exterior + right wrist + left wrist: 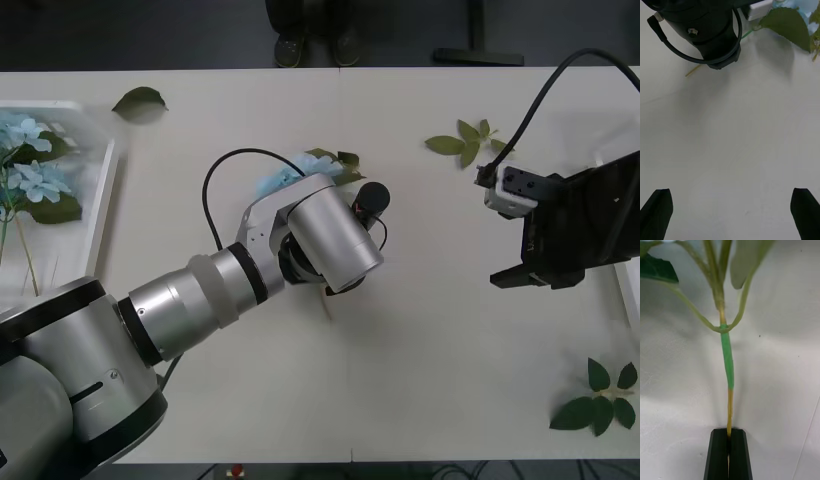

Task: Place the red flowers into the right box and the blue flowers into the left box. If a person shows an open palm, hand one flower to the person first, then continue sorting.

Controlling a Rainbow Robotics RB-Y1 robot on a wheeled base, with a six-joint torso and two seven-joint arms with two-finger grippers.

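My left gripper (729,437) is shut on the yellow lower end of a blue flower's stem (727,360), low over the table's middle. In the front view the left arm's wrist (335,235) covers most of that blue flower (283,177). More blue flowers (30,170) lie in the left box (103,215). My right gripper (505,235) hovers open at the right, pointing toward the left arm, and its black fingers (657,213) hold nothing. Behind it is a strip of the right box (628,290). The red flowers are out of view.
Loose green leaf sprigs lie at the far left (140,100), far right (465,140) and near right (598,400). The left arm's black cable (215,185) loops above the table. A person's shoes (310,45) stand beyond the far edge.
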